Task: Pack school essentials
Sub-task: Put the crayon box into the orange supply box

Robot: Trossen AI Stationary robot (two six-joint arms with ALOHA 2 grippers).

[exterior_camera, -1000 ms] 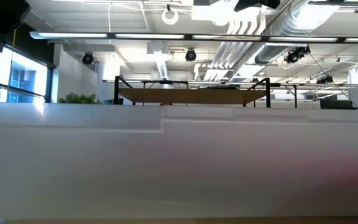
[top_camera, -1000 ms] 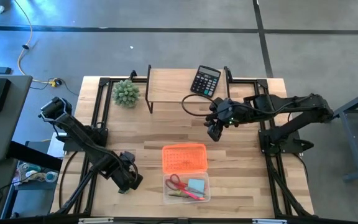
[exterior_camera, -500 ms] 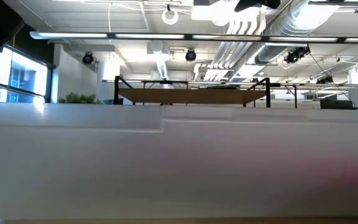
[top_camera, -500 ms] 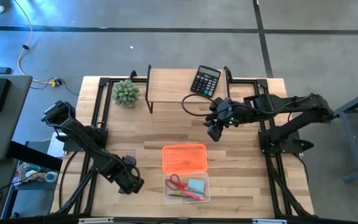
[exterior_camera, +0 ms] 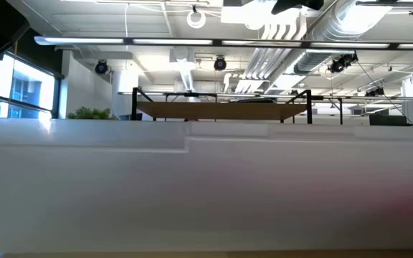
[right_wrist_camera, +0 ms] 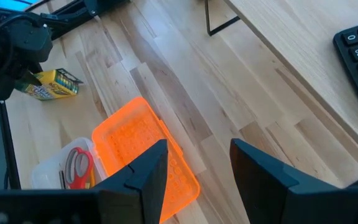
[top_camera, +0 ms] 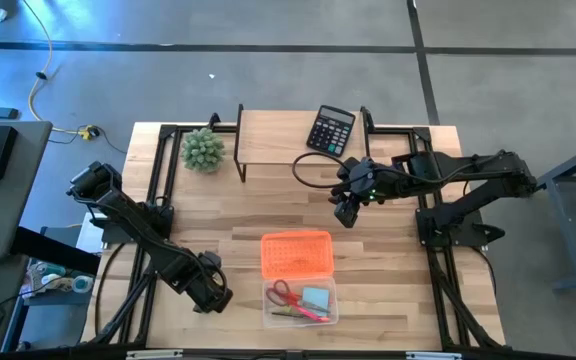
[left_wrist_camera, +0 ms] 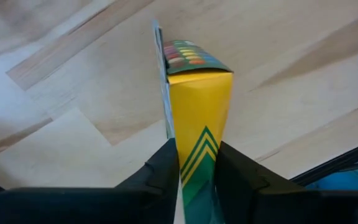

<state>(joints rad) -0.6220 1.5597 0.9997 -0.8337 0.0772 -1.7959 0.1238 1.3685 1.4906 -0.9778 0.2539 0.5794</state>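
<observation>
- Left gripper (left_wrist_camera: pixel 194 163) pinches the yellow-and-green crayon box (left_wrist_camera: pixel 197 99) tight, low over the wooden table (top_camera: pixel 268 210), left of the clear plastic case (top_camera: pixel 301 300).
- Fetching step; next, carry it rightward over the case.
- Right gripper (right_wrist_camera: pixel 194 158) waits mid-table, fingers spread, empty.

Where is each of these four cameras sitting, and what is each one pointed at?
High view: above the table, looking straight down; shows both arms, the open orange case and calculator.
Low view: at table-top height, facing the room; a white blur fills most of it, dark bits of the arms show at the top edge.
Left wrist view: on the left arm, looking past the left gripper clamping a yellow-green crayon box.
Right wrist view: on the right arm, past the open right gripper, toward the case.
Shared: both wrist views show the crayon box.
</observation>
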